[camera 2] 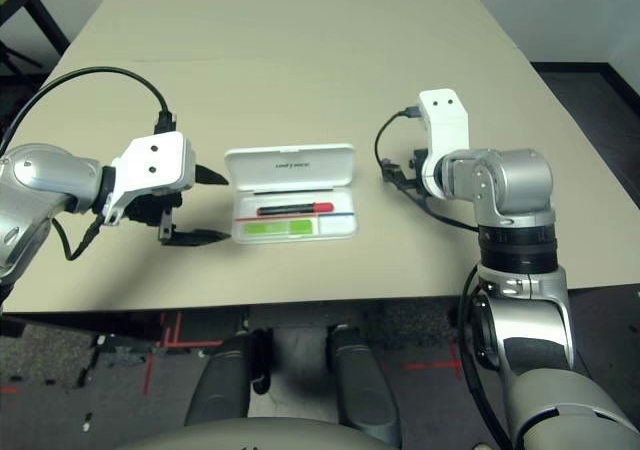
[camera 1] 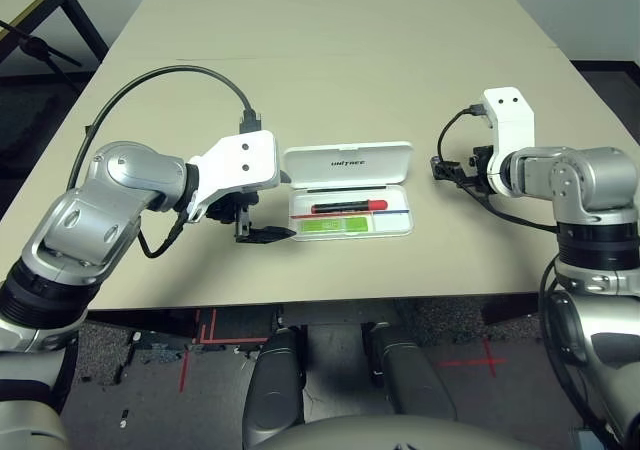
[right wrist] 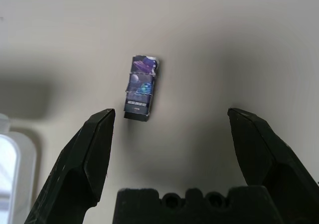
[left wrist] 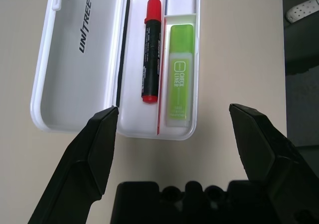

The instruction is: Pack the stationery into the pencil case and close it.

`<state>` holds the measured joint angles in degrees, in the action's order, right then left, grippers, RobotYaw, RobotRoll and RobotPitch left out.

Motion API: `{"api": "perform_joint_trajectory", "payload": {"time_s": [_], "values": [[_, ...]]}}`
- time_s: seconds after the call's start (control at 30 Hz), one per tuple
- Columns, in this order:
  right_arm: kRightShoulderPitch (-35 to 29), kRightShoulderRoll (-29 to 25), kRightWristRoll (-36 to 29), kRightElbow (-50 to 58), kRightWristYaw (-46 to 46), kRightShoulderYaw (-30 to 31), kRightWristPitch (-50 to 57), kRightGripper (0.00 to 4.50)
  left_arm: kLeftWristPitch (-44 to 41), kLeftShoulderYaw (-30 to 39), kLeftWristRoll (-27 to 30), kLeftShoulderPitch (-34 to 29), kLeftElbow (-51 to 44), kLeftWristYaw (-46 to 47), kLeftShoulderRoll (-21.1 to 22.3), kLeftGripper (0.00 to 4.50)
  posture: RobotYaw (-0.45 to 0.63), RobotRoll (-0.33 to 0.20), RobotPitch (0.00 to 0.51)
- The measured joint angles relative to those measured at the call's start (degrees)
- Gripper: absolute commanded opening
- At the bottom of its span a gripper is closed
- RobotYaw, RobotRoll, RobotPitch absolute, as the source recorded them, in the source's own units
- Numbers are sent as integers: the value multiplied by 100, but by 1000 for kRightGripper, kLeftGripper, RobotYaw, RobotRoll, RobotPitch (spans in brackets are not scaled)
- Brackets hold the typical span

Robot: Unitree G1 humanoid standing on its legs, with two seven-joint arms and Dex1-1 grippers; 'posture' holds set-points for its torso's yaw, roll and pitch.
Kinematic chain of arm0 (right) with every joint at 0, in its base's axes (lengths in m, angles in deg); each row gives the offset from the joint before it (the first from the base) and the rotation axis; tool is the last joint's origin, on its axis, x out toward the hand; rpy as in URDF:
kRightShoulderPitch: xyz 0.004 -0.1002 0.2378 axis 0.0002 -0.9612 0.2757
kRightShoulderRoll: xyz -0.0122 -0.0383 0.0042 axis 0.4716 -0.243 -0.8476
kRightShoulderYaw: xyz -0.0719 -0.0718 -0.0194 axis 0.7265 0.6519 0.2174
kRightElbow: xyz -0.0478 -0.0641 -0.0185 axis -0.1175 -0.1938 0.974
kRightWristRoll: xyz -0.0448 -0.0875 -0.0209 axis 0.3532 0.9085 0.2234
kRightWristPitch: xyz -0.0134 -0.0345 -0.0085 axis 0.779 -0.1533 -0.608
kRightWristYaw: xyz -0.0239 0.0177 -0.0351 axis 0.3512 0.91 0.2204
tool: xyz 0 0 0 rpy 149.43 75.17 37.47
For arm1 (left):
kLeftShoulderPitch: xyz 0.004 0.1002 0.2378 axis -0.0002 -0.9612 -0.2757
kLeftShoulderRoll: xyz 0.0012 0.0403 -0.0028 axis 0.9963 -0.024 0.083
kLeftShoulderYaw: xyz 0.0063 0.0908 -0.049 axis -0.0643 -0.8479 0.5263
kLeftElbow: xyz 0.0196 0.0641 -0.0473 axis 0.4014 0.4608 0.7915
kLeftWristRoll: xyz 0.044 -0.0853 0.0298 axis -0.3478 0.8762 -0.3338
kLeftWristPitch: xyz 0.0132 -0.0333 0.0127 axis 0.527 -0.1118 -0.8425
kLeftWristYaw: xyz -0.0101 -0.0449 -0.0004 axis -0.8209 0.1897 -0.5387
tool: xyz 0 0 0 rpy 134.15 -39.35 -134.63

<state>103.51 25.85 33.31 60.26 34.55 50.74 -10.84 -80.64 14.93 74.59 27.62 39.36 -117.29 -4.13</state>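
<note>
The case lies open in the middle of the desk, lid laid back on the far side, its long axis running left to right. The marker and the green stick are already inside the tray, both lying along the case's length; the marker's red end points right.

The block is not packed yet, so the step in hand looks like fetching it. It lies flat on the bare desk to the right of the case, in front of the right pincer, apart from both fingertips and closer to one of them than the other. Its long axis runs roughly along the pincer's reach, so the spread fingers would close across its narrow width.

The right pincer is released and holds nothing. The left pincer is also released and empty, poised at the left end of the case with its fingertips on either side of the tray's corner.

The next move likely calls for shifting the right pincer sideways to centre the block between the fingers, lowering it, and clenching gently, since the block is small and could slip or skid.
</note>
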Motion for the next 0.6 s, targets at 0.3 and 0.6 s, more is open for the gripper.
{"api": "perform_joint_trajectory", "payload": {"time_s": [0.3, 0.6], "values": [[113, 113, 93, -522, -53, 73, -463, 4500, 129, -100, -18, 83, 45, -5, -5, 4479, 20, 0, 146], [206, 206, 201, -812, -174, 301, -758, 4500, 123, -155, -13, 83, 41, -5, 0, 4479, 30, 0, 148]]}}
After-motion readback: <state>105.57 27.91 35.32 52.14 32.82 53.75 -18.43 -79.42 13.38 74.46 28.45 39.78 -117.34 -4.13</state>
